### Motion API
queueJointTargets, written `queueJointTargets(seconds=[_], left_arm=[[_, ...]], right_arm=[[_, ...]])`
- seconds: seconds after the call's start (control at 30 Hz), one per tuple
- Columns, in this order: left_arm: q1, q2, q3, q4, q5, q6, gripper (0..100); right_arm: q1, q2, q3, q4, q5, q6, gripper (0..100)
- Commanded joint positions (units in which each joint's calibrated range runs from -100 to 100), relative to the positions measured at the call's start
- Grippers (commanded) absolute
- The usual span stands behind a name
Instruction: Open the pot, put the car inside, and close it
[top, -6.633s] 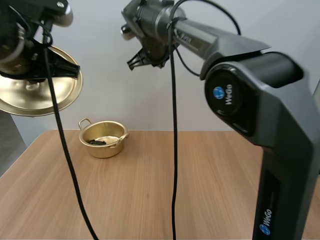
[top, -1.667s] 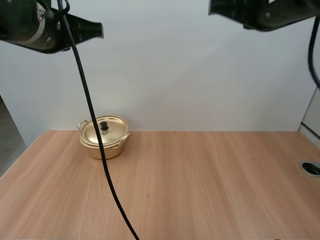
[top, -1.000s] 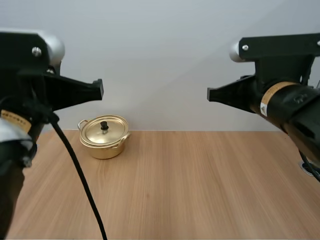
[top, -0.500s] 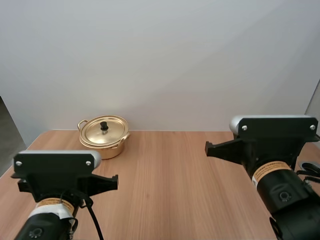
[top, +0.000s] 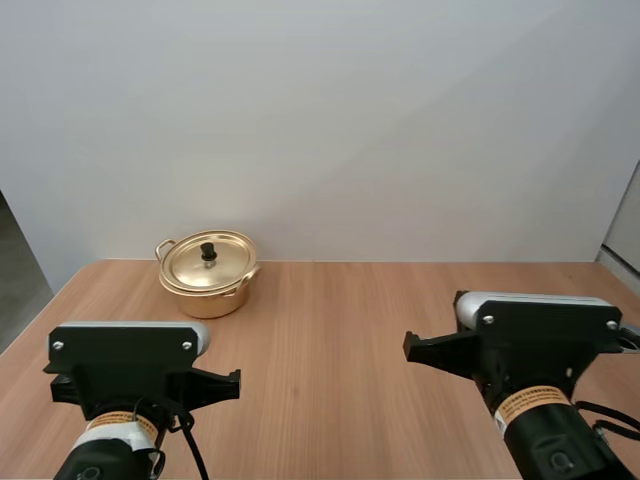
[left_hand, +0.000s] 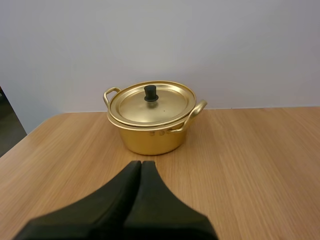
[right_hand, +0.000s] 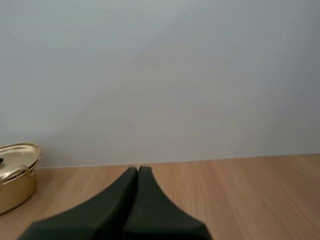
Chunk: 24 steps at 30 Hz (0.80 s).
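Note:
A gold pot (top: 208, 278) stands at the table's back left, its lid (top: 209, 259) with a black knob seated on it. The left wrist view faces the pot (left_hand: 152, 125) and lid (left_hand: 151, 102) from the front, well beyond my left gripper (left_hand: 140, 164), whose fingers lie together as one dark wedge, shut on nothing. My right gripper (right_hand: 138, 170) is likewise shut and empty, with the pot (right_hand: 16, 176) off to its side. Both arms sit low at the table's near edge in the high view. The pot's inside is hidden by the lid.
The wooden table (top: 340, 330) runs bare between the arms and the pot. A white wall stands close behind the pot. The table's left edge (top: 40, 310) drops off beside it.
The lid, held up by my left gripper earlier, now sits on the pot. Both arms have dropped from high over the table to the near edge.

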<state>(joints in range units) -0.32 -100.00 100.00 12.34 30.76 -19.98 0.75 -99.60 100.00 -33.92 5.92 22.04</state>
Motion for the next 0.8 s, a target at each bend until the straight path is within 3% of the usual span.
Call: queueJointTargets(seconds=[0.0,0.23,0.53,0.63,0.77], left_arm=[[-0.04,0.0,0.0,0.1,0.0,-0.1,0],[-0.04,0.0,0.0,0.1,0.0,-0.1,0],[-0.04,0.0,0.0,0.1,0.0,-0.1,0],[-0.04,0.0,0.0,0.1,0.0,-0.1,0],[-0.04,0.0,0.0,0.1,0.0,-0.1,0]], right_arm=[[-0.1,-0.4,0.0,1.0,10.0,0.0,0],[1.1,-0.3,0.0,5.4,25.4,-2.0,0],[4.1,-0.3,0.0,9.7,27.2,-10.5,0],[4.5,-0.3,0.0,14.2,26.3,-15.7,0],[4.5,-0.3,0.0,25.2,24.9,-27.5,0]])
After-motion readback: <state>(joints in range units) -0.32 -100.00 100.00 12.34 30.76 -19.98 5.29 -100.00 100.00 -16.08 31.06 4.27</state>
